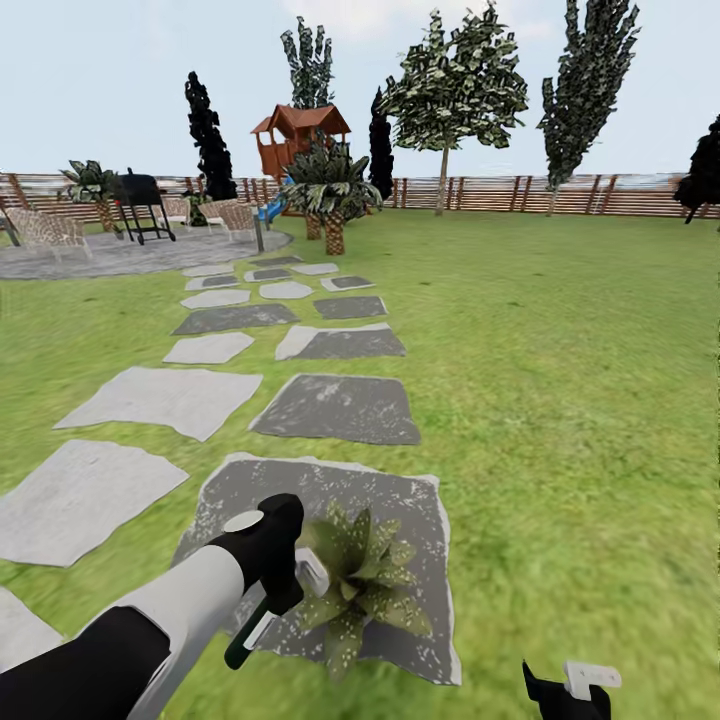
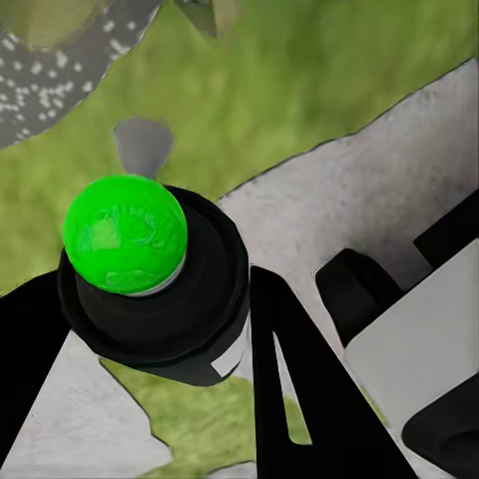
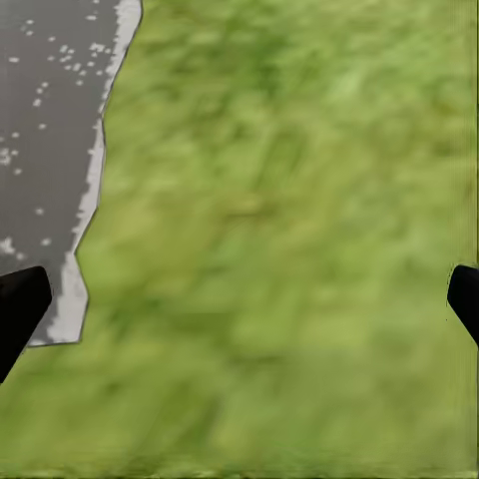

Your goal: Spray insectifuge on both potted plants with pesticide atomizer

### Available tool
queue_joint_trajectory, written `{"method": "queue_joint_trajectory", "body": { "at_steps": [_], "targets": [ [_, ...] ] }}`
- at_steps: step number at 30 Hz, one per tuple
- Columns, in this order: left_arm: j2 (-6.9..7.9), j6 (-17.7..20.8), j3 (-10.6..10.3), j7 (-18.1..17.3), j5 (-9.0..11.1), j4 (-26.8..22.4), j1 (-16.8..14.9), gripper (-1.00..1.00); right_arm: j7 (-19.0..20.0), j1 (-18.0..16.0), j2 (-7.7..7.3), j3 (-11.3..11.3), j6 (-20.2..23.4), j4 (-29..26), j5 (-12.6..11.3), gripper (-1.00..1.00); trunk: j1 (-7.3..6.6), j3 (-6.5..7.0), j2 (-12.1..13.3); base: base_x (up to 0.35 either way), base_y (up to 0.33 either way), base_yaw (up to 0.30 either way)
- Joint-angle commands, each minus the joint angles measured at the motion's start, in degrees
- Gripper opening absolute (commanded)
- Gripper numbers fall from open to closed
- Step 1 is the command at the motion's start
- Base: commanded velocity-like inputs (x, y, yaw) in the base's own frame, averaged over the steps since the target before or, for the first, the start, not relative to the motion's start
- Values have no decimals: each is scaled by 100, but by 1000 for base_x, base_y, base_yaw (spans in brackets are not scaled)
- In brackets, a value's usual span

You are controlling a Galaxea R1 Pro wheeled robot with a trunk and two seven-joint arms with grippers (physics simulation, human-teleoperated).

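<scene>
No lettering or brand mark could be read on anything. The left gripper (image 1: pixel 285 590) was clamped on the pesticide atomizer (image 1: pixel 262 620), its black fingers (image 2: pixel 299 399) pressed to either side of the dark body in the left wrist view, where a bright green ball (image 2: pixel 125 235) capped the round black top. In the head view the bottle's long axis ran tilted, its dark lower end slanting down toward the robot and its upper end toward the potted plant (image 1: pixel 360 590) just beside it. That plant, a low rosette of speckled olive leaves, sat near the close edge of a dark grey stone slab (image 1: pixel 400 510). The right gripper (image 1: pixel 565 690) hung low over the lawn (image 1: pixel 570 400), well apart from the plant, its fingertips (image 3: pixel 20 304) spread wide with nothing between them. Open grass stretched to the right as far as the wooden fence (image 1: pixel 520 193); more slabs led ahead toward a palm (image 1: pixel 330 190).
</scene>
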Motion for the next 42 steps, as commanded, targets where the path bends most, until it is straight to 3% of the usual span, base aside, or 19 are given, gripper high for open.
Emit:
{"method": "queue_joint_trajectory", "body": {
  "at_steps": [1,8,20,34,42],
  "targets": [
    [1,34,-11,-60,-52,-11,-1,-100,39,-4,1,-49,-20,3,27,100,-4,-5,-2,-269,157,0],
    [-5,42,-17,-58,-52,-3,-1,-100,36,-4,1,-49,-20,3,26,100,-4,-5,-2,-146,252,0],
    [-8,44,13,-54,-52,-3,-1,-100,35,-4,1,-49,-22,3,19,100,-4,-5,-2,115,320,-15],
    [-16,44,34,-7,-44,-5,1,-100,36,-4,1,-49,-22,3,19,100,-4,-5,-2,88,316,-285],
    [-6,39,44,19,-45,-43,378,-100,35,-4,1,-56,-23,3,18,100,-4,-5,-2,0,37,-72]
  ]
}}
